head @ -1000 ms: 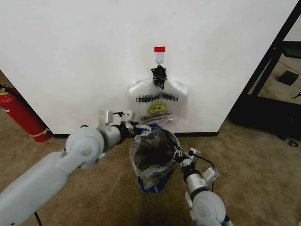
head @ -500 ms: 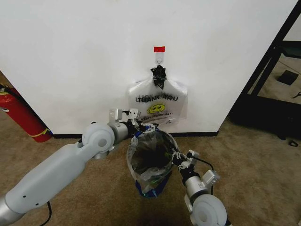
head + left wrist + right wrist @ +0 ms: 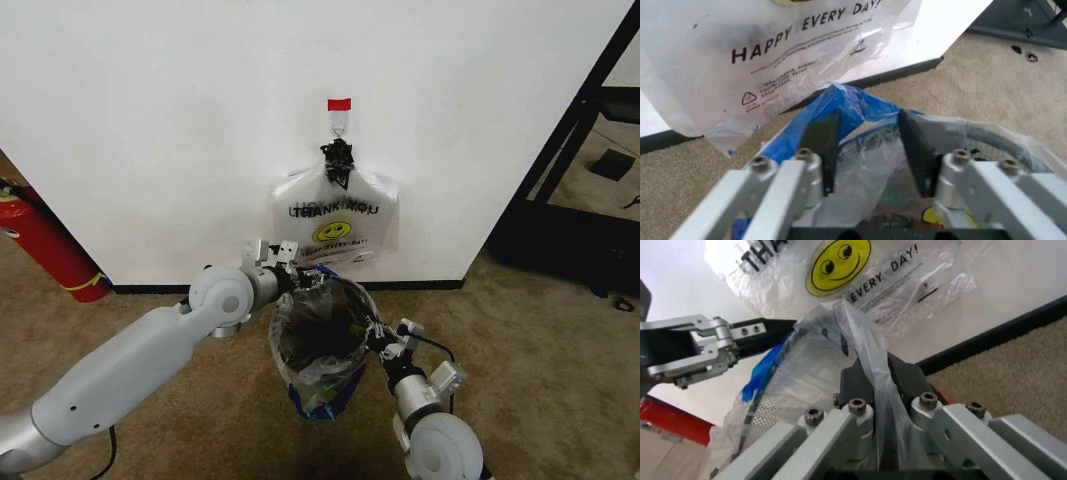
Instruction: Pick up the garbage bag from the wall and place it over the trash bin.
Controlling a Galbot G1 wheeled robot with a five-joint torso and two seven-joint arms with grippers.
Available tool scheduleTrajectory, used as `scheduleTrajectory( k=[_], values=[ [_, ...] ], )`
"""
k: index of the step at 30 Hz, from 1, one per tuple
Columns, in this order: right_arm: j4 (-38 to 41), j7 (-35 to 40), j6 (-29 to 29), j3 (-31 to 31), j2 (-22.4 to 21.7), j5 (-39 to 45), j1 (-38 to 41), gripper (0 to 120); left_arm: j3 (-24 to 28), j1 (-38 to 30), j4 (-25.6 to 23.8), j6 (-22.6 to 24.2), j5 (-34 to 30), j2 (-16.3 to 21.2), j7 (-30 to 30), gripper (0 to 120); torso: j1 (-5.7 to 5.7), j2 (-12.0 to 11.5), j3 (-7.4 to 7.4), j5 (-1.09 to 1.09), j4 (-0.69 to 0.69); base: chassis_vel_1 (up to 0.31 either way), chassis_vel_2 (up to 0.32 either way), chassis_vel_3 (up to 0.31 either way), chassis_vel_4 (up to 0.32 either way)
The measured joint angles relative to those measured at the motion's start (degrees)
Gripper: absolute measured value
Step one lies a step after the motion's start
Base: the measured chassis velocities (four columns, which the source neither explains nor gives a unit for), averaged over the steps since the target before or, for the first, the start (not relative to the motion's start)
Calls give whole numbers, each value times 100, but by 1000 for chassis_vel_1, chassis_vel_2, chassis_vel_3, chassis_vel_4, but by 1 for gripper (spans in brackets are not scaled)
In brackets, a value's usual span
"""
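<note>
The garbage bag (image 3: 303, 374) is draped over the trash bin (image 3: 325, 325), whose dark inside shows through the open mouth. My right gripper (image 3: 374, 335) is at the bin's right rim, shut on a fold of the bag's film (image 3: 863, 340). My left gripper (image 3: 296, 278) hovers at the far left rim, close to the wall (image 3: 150, 120). Its fingers (image 3: 821, 142) stand open, with the bag's blue-printed edge (image 3: 857, 107) just past the tips. The bin's mesh (image 3: 780, 400) shows through the plastic.
A bundle of identical bags (image 3: 335, 215) hangs on the wall from a hook under a red tape strip (image 3: 340, 104), right behind the bin. A red fire extinguisher (image 3: 45, 245) leans at the left. A black shelf frame (image 3: 570, 140) stands at the right.
My left arm has swung in toward the wall, carrying its gripper a little to the right along the bin's far rim. The bag's mouth has settled rounder. The right gripper has held its place.
</note>
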Motion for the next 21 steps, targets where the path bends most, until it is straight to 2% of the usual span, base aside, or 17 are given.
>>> scheduleTrajectory(
  k=[2,8,21],
  values=[
    [0,0,0,-1,2,-1,0,1,18,-12,8,-3,3,-1,-1,27,0,0,0,0,0,0,0,0,0],
    [1,0,0,-1,-33,0,-2,1,58,-61,43,-8,4,-10,-31,0,0,0,0,0,0,0,0,0,0],
    [24,-136,3,-12,-51,35,-62,1,84,-149,205,-32,-14,11,-38,0,0,0,0,0,0,0,0,0,0]
  ],
)
